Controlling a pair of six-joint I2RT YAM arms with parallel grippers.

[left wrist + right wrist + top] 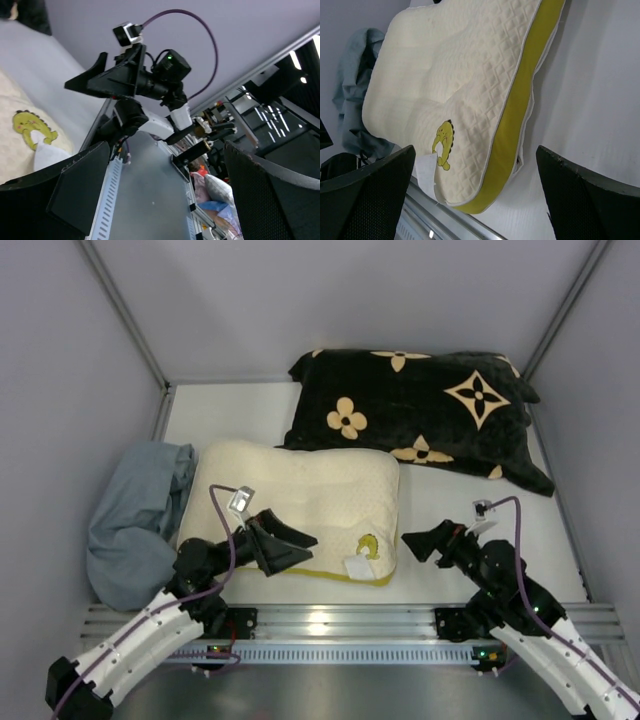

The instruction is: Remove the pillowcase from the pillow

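Note:
The cream knit pillow point(300, 502) lies bare on the table with its yellow-green edge, emblem point(368, 545) and white tag point(358, 566) at the near right corner. The pillowcase point(135, 520) lies crumpled, grey-blue side out, left of the pillow and touching it. My left gripper point(306, 546) is open and empty above the pillow's near edge, pointing right. My right gripper point(412, 544) is open and empty just right of the pillow's corner, pointing left. The right wrist view shows the pillow point(460, 75), the pillowcase point(352, 100) behind it, and the open gripper point(475, 195).
A black cushion with tan flower motifs point(420, 410) lies at the back right, touching the pillow's far edge. The metal rail point(330, 622) runs along the near table edge. Grey walls enclose the table. The left wrist view shows the right arm point(135, 80).

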